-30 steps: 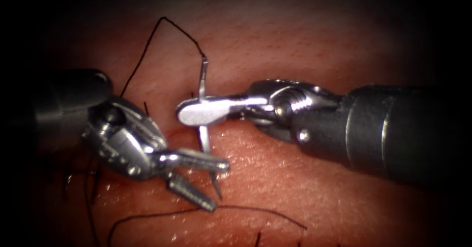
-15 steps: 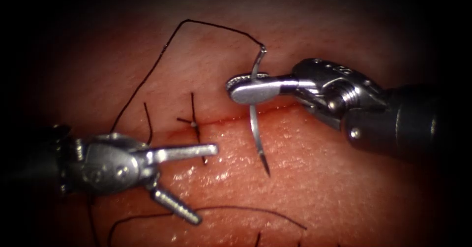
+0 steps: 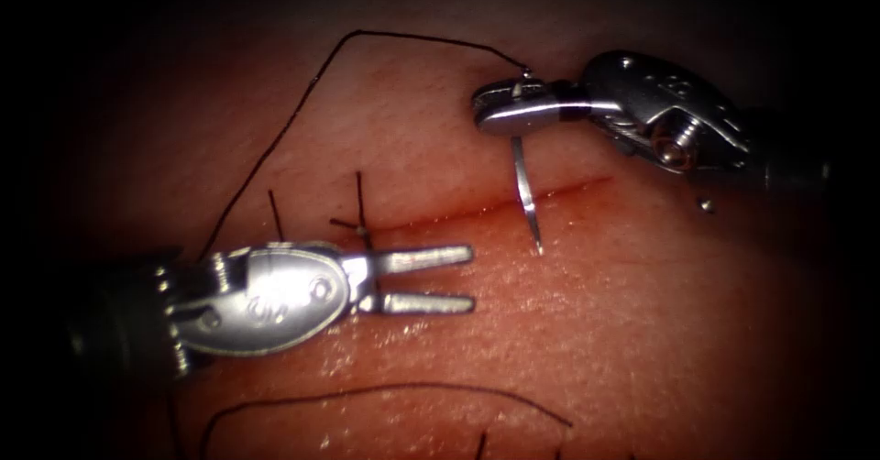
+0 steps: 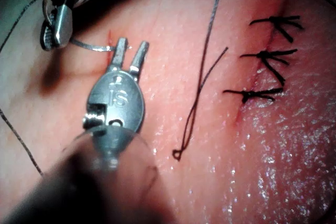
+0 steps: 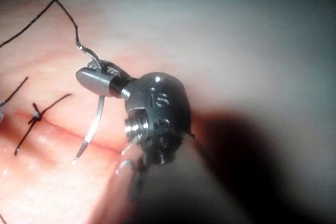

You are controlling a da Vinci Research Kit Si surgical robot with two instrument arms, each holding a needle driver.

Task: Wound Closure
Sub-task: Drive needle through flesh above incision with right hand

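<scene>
My right tool is shut on the curved needle close to its thread end. The needle hangs free above the tissue, its tip over the cut, not in the tissue. The right wrist view shows the same grip on the needle. Black thread arcs from the needle's end leftwards and down toward the left tool. My left tool lies level just below the cut, jaws a little apart and holding nothing; the left wrist view shows them near the needle.
A tied stitch with short cut ends crosses the cut above the left tool's jaws. A loose run of thread lies on the tissue near the front. The left wrist view shows three finished stitches and a thread loop.
The right tool has carried the needle up and to the right, away from the left tool. The left tool's jaws have narrowed, levelled out and moved right.
</scene>
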